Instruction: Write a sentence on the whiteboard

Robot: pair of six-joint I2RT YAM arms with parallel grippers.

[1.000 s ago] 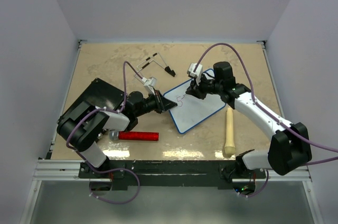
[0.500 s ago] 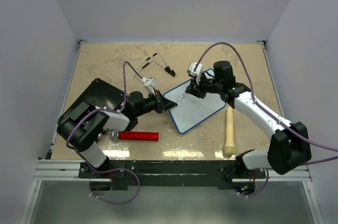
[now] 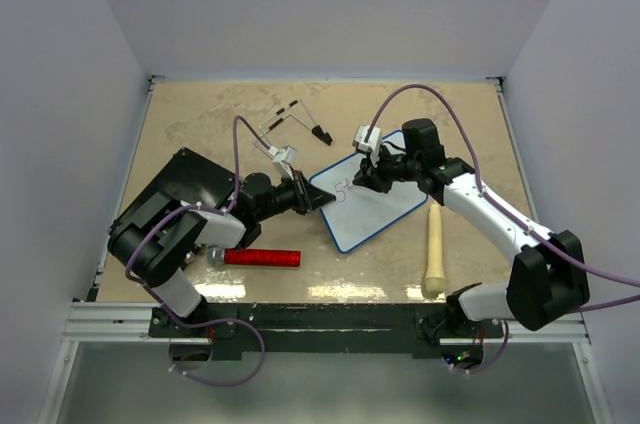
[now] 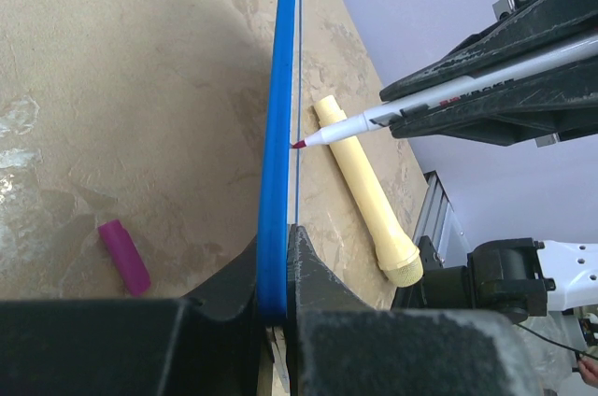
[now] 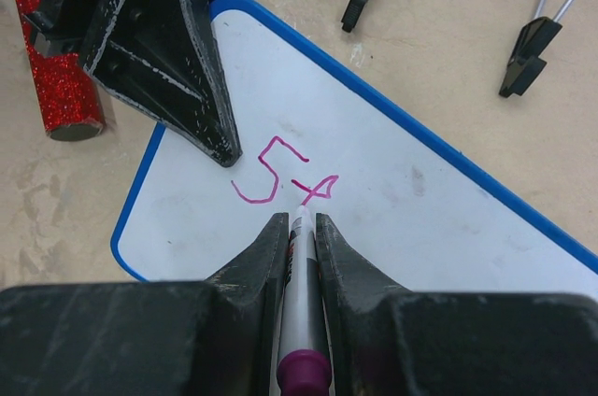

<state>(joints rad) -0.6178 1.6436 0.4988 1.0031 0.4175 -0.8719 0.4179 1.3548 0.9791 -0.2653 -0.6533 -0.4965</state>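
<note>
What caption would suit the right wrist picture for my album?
Right gripper writes pink letters with a marker on the whiteboard; left gripper clamps its edge.

Robotics lab cell: bare white walls [image 3: 330, 4], marbled tabletop [image 3: 200, 114], aluminium frame rail [image 3: 110, 322].

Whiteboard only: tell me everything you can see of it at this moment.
The whiteboard is a small white rectangle with rounded corners and a thin blue rim, looking like smooth plastic. It is held askew above the table, near its middle. The left gripper has its jaws shut on its left edge. The right gripper holds a pen tip to the face, at the end of pink letters reading roughly "St".
</note>
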